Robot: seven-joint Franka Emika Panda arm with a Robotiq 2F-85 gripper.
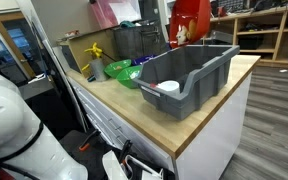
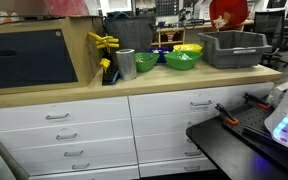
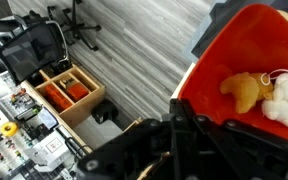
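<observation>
Gripper [image 3: 180,128] is clenched shut on the edge of the red tub [image 3: 246,40], which hangs high above the grey bin [image 1: 202,82] on the counter [image 1: 134,118]. It's a thin pinch on a rim. One tip and the soft toys [image 3: 246,92] could spill to the floor, or the tub could slip free.

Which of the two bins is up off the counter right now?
The red bin, with two soft toys in it: it hangs in the air beyond the grey bin, which rests on the wooden counter.
</observation>
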